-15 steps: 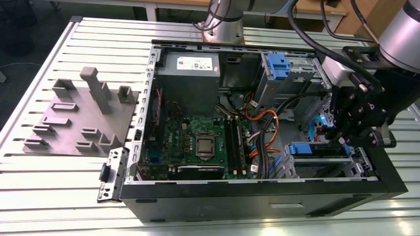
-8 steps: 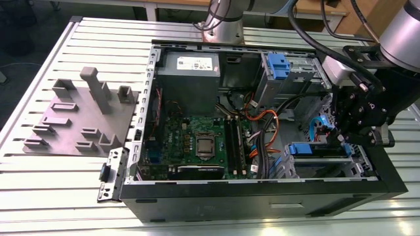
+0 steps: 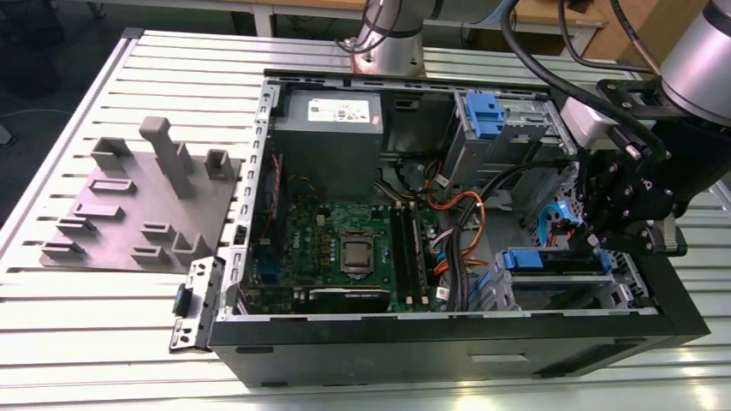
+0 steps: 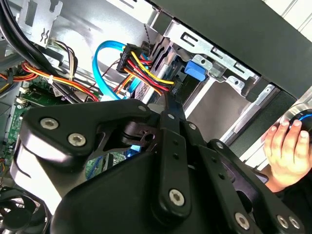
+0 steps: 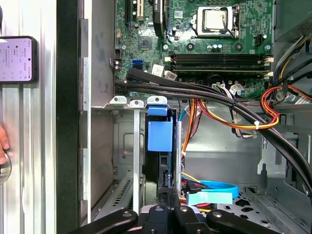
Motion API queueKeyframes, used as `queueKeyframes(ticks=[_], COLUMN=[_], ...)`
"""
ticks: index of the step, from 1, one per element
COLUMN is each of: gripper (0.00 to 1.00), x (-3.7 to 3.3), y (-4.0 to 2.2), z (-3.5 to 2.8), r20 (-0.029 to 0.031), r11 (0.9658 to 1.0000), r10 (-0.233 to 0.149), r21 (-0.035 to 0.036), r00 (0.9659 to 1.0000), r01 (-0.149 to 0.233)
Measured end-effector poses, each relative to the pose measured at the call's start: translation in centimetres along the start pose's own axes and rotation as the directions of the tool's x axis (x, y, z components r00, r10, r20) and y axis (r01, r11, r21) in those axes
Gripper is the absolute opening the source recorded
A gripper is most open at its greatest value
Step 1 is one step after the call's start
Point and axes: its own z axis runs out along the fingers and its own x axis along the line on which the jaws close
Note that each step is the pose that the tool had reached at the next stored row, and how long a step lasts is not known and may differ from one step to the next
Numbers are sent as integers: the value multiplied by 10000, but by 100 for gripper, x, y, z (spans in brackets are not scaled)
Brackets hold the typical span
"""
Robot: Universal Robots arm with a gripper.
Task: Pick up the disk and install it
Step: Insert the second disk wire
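The disk (image 5: 157, 170) stands on edge inside the drive cage (image 5: 124, 146), under the blue latch (image 5: 160, 135). This is the near corner of the computer case (image 3: 457, 351), on the exterior view's right. The gripper (image 5: 168, 194), pressed together, sits at the disk's exposed end, near a light-blue cable (image 5: 214, 186).

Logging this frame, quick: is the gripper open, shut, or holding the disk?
Gripper: shut; it is down inside the case at the drive cage.
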Motion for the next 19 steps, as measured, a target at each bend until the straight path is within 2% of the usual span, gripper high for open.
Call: queueKeyframes(ticks=[12, 19], gripper=[11, 11], x=[7, 16], y=[3, 8], z=[-7, -160], r20=[-1, 0], r11=[10000, 10000], r10=[0, 1], r21=[-2, -2], r00=[10000, 10000], r01=[0, -1])
